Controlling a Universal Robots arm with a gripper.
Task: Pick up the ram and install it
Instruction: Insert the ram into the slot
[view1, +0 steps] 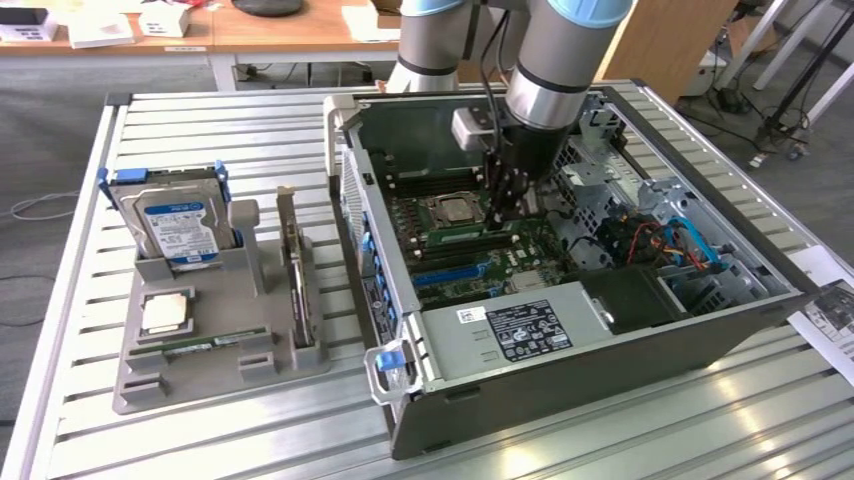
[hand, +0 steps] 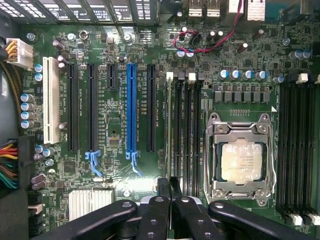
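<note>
Nearest, on the exterior view's left, the grey tray (view1: 134, 385) holds a green strip (view1: 200, 347) lying flat in its front slot. It may be a second stick, but that cannot be told. Behind the strip sit a loose processor (view1: 166, 313), an upright expansion card (view1: 296, 285) and, farther back, a hard drive (view1: 174, 225).

To the right stands the open case (view1: 561, 390), with the power supply (view1: 534, 325) at its near edge.

Farther in, the ram (view1: 467, 238) stands on edge in a motherboard slot just beside the processor socket (hand: 242, 160).

The gripper (hand: 171, 200) is down inside the case with its fingers together, directly over one end of the stick. Whether they pinch the board edge or only bear on it cannot be told.

Step in hand, as judged: seating, with pick-up and carry already done.

The white latch (hand: 170, 76) at the stick's far end is visible. Whether it has closed cannot be told.

Finishing the seat calls for force straight down the slot line with no tilt, so that both ends go home evenly. The risk is one end riding high.
</note>
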